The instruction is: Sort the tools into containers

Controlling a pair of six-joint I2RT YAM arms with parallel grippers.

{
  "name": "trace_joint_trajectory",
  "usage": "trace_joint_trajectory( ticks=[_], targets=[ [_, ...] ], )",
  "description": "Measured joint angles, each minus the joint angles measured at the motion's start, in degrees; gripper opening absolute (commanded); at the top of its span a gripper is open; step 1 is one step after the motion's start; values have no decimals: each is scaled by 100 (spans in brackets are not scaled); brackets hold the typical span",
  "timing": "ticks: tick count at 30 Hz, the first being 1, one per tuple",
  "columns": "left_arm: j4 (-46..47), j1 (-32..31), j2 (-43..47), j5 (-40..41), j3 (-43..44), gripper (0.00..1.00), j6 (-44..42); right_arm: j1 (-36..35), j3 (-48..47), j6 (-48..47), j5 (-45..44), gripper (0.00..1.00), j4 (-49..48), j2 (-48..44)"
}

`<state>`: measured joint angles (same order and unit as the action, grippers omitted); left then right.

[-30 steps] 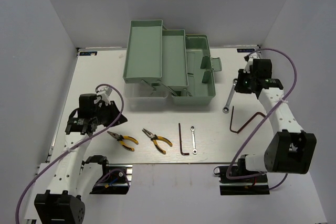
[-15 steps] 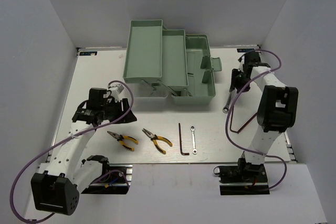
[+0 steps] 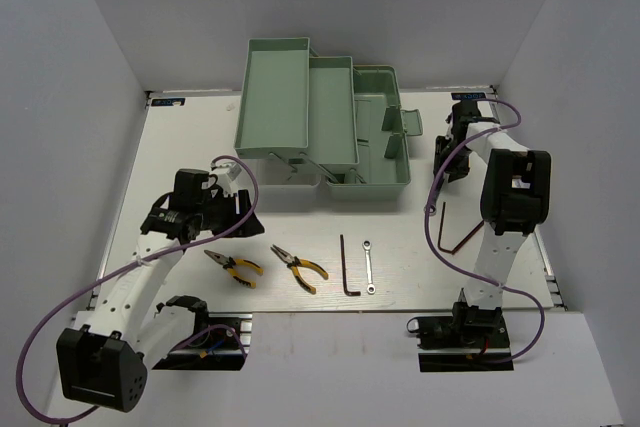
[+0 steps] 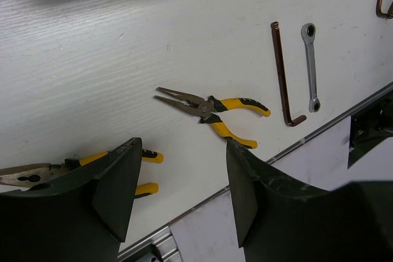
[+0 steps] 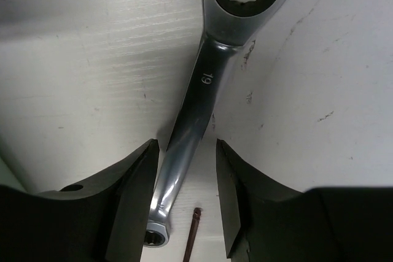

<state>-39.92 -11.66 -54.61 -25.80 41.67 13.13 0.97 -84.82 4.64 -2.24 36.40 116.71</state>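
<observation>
My right claw [image 5: 185, 173] gapes astride the wrench [image 5: 201, 84] near the table's right edge. It looks stiff and slick, so I'd pinch mid-shank.

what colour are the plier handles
Yellow with black trim; the plier handles show best in the left wrist view.

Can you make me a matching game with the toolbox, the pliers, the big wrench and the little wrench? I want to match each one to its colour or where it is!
Things:
1. toolbox
2. pliers
3. big wrench
4. little wrench

Clues:
A. yellow handles
B. between the fingers of the open right pincer
C. pale green, trays spread open
D. lying beside an L-shaped hex key near the front edge of the table

Pairs: 1-C, 2-A, 3-B, 4-D
</observation>
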Motion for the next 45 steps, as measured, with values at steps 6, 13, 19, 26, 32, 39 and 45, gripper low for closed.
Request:
trace_joint_trajectory(
  ticks=[6,13,19,26,32,39,45],
  targets=[
    [7,-33,74,63,0,67,2,-63,22,90,-177,44,20,4],
    [9,-94,94,164,0,67,24,-72,37,258,-273,26,-17,57],
    [9,-133,94,247,0,67,46,-59,181,466,-267,3,-166,-26],
    [15,-168,68,216,0,67,46,149,549,870,365,0,-365,-313],
    [103,-254,-144,111,-2,67,87,343,828,1045,914,0,-328,-968],
    [260,-448,-422,7,7,67,162,391,925,946,1207,0,-319,-2251],
    [614,-896,-1154,-402,216,67,221,197,638,686,1810,0,-164,-2612]
  ],
)
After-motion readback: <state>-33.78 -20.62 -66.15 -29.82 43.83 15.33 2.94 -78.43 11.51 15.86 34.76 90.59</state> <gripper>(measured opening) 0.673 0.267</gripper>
